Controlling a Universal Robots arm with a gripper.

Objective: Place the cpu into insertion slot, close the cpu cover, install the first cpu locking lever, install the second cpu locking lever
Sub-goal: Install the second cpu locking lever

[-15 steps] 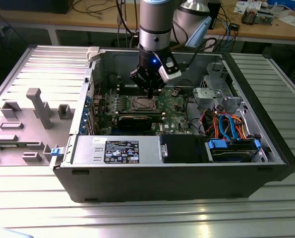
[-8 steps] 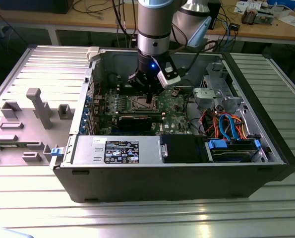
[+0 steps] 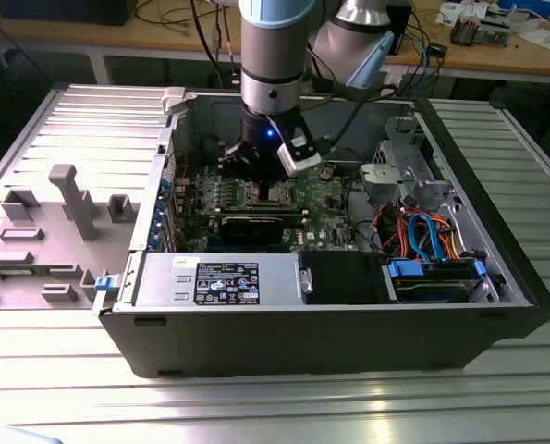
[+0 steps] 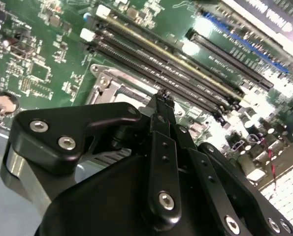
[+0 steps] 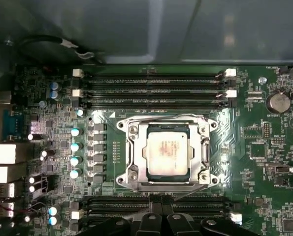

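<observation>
The cpu (image 5: 166, 155) is seen seated in the insertion slot (image 5: 167, 153) on the green motherboard (image 5: 264, 162), with the cpu cover (image 5: 204, 152) lying flat around it in the first wrist view. Long black memory slots (image 5: 151, 91) run along both sides of the socket. The pincer (image 4: 163, 96) is held just above the board, its fingertips (image 4: 158, 101) drawn together on nothing. The computer case (image 3: 311, 347) rests on the ribbed worktop (image 3: 275, 407).

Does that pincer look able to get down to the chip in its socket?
Probably yes. The pincer hangs beside the cpu, which sits in the insertion slot under the cpu cover, with nothing between them.
</observation>
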